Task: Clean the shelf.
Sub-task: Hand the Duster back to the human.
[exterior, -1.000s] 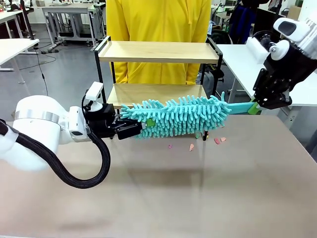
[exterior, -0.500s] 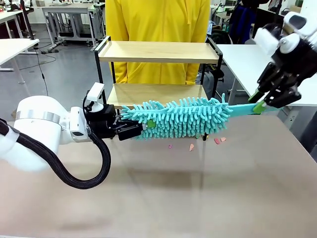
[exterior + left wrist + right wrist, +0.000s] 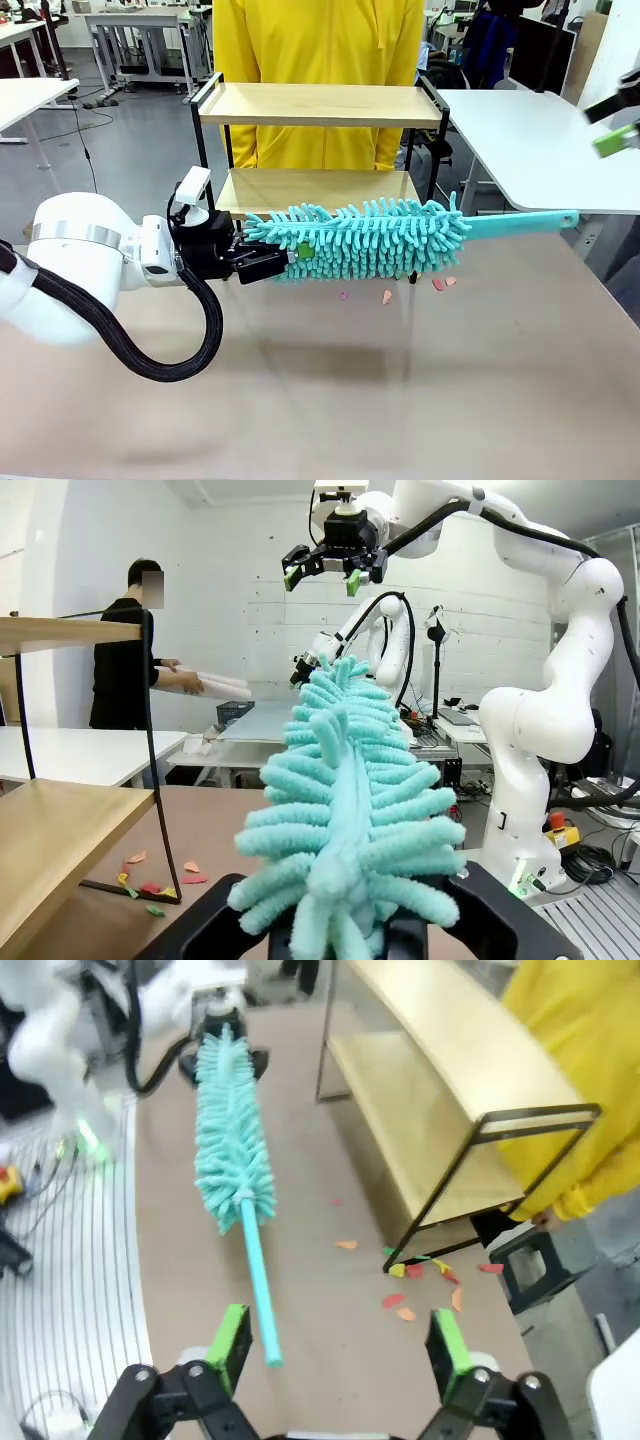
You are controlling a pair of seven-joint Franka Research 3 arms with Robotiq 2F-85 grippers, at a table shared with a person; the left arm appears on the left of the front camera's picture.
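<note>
Item: teal duster (image 3: 365, 240), fluffy end pinched in the left hand (image 3: 262, 262). Right hand (image 3: 340, 1350) spread, empty (handle below it). Shelf (image 3: 320, 104), 2 boards, just beyond the left hand. Step: regrasp. Next: take the handle, then sweep.

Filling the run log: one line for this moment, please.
left hand: shut on duster | right hand: open, off handle | shelf: bare

This is a robot lab. More big white robot arms (image 3: 540, 710) stand by a plain white wall, and long white work tables (image 3: 540, 140) fill the grey floor.
</note>
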